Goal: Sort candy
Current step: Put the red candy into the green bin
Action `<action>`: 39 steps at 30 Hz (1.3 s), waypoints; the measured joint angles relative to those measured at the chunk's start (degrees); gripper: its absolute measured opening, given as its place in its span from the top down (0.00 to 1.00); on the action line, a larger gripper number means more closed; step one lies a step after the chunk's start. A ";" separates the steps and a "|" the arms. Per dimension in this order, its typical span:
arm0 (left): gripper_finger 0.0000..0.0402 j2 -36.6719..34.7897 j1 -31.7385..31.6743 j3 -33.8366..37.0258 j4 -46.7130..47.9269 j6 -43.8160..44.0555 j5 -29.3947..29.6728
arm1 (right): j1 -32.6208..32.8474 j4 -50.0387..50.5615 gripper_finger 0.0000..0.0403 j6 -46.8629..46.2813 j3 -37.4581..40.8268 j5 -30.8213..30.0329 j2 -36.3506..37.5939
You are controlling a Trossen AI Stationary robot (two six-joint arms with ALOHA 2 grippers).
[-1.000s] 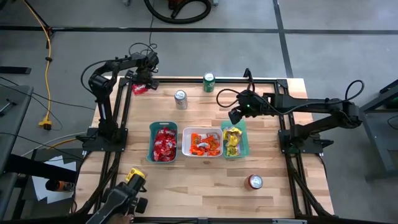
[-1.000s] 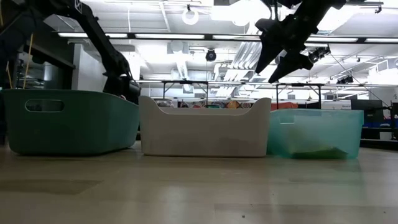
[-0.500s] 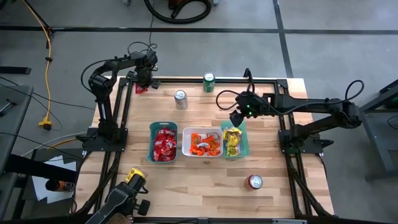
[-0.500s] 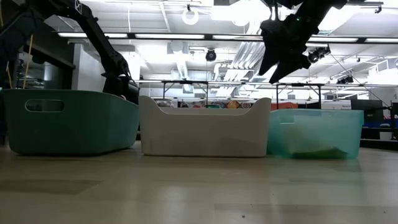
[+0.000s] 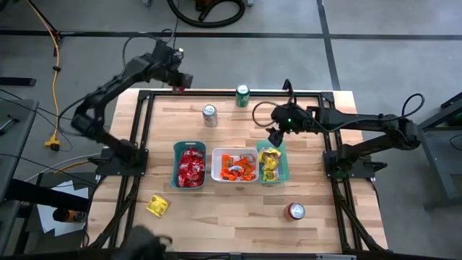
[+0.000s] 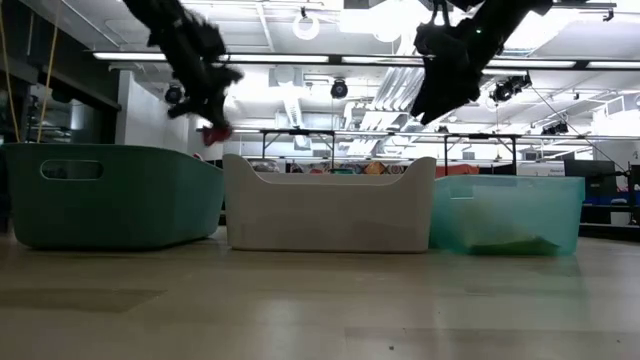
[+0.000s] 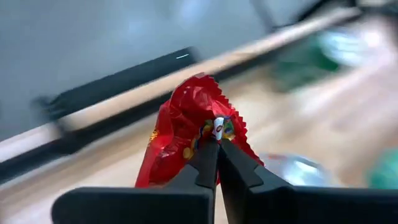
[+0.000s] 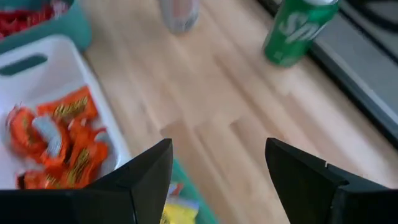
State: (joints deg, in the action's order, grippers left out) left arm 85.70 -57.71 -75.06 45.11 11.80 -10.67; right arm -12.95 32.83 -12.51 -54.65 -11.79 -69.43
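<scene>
Left gripper [image 5: 178, 76] raised over table's far edge, pinched tight on red candy packet [image 7: 186, 134]. Right gripper [image 8: 217, 171] spread empty above trays; its wrist view shows orange candies [image 8: 59, 140].

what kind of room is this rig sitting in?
Looks like a robotics lab or workshop, not a home. The low view shows strip ceiling lights and work benches behind the trays; the high view shows bare concrete floor and a yellow power cord.
</scene>
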 joint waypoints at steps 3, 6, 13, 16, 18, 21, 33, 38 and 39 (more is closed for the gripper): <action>1.00 -6.42 7.16 3.88 -4.84 0.69 -1.85 | -2.16 -4.54 0.37 1.98 0.00 1.64 0.42; 1.00 -12.92 16.60 9.38 -12.73 5.67 -2.40 | -4.29 -9.96 0.37 3.81 0.00 7.02 0.54; 1.00 -23.90 38.43 25.39 -35.64 20.79 1.61 | -6.57 -19.74 0.37 2.07 0.00 31.18 0.53; 1.00 -26.96 45.67 31.13 -43.15 23.20 4.67 | -5.35 -26.63 0.37 -4.93 0.00 41.71 0.53; 1.00 -29.03 49.43 33.88 -46.75 23.47 7.18 | -3.33 -31.24 0.37 -8.48 0.00 42.48 0.53; 1.00 -32.20 53.39 37.04 -46.67 22.10 8.19 | 0.28 -36.91 0.37 -9.99 0.00 38.49 0.53; 1.00 -50.80 59.26 45.14 -25.71 18.54 8.44 | 13.47 -40.83 0.37 -22.85 -0.04 9.53 -0.09; 1.00 -52.17 59.19 46.28 -22.62 18.61 10.58 | 16.81 -40.81 0.37 -23.59 -0.04 5.20 -0.09; 0.99 -51.68 59.21 46.31 -22.37 18.92 10.58 | 17.19 -40.81 0.37 -23.56 -0.04 4.52 -0.09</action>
State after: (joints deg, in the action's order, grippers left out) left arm 34.02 1.50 -28.75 22.74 30.73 -0.10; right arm 4.24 -7.99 -36.07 -54.70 -7.27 -69.52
